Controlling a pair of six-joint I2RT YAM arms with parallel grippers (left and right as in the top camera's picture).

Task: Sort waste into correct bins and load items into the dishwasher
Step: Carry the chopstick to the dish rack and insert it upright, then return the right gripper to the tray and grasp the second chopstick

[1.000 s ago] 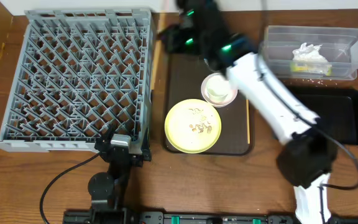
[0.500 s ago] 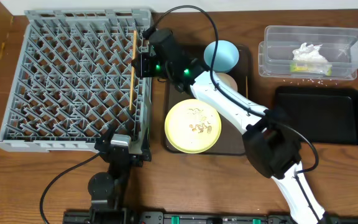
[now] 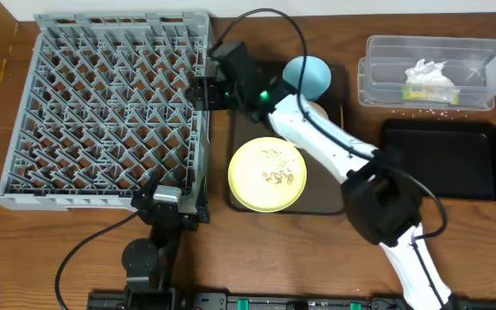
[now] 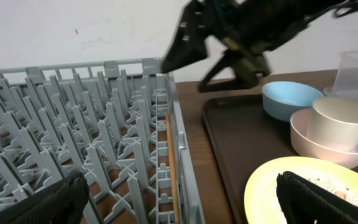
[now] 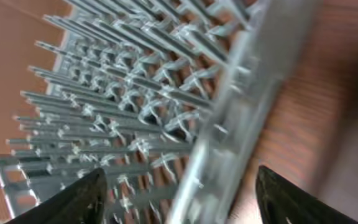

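The grey dishwasher rack fills the left of the table. A wooden chopstick lies inside it along the right wall. My right gripper hovers open over that wall, holding nothing. My left gripper rests open at the rack's near right corner. On the brown serving tray sit the light blue bowl, the pale cup inside the small white bowl, and the yellow-green plate with crumbs on it.
The clear tub at the back right holds the crumpled napkin and the snack wrapper. The black tray lies in front of it. My right arm stretches across the serving tray, over the cup and white bowl.
My right arm swung from the serving tray to the rack with a chopstick. Its gripper has opened and the chopstick now lies in the rack. The left arm has not moved.
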